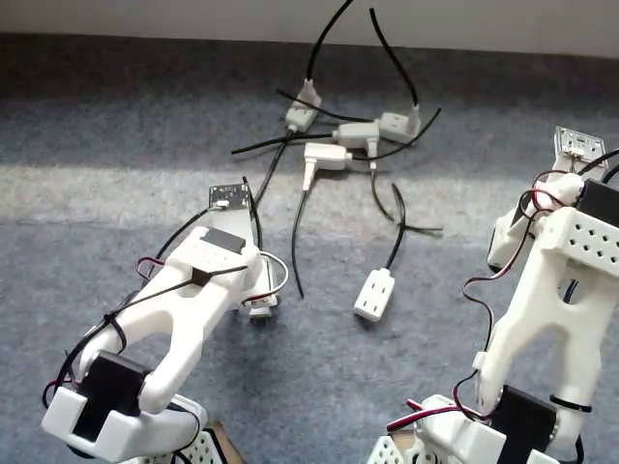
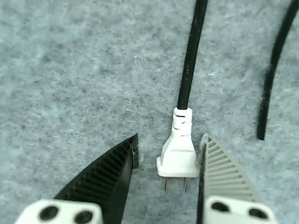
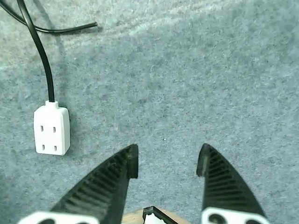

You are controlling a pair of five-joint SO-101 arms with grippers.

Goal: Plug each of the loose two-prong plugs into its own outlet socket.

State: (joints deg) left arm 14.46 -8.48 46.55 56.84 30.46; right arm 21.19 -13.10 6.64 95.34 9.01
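Note:
A white two-prong plug on a black cord lies flat on the grey carpet, prongs pointing toward my left gripper. That gripper is open, one finger on each side of the plug, touching nothing. In the high view my left arm covers this plug. A white outlet socket lies face up on its black cord, off to one side of my right gripper. This gripper is open over bare carpet. From above, the socket lies between the two arms.
At the back of the carpet, a cluster of white plugs and sockets lies in tangled black cords. The white outlet socket lies just in front of it. A loose black cord end runs beside the left gripper. My right arm stands at the right.

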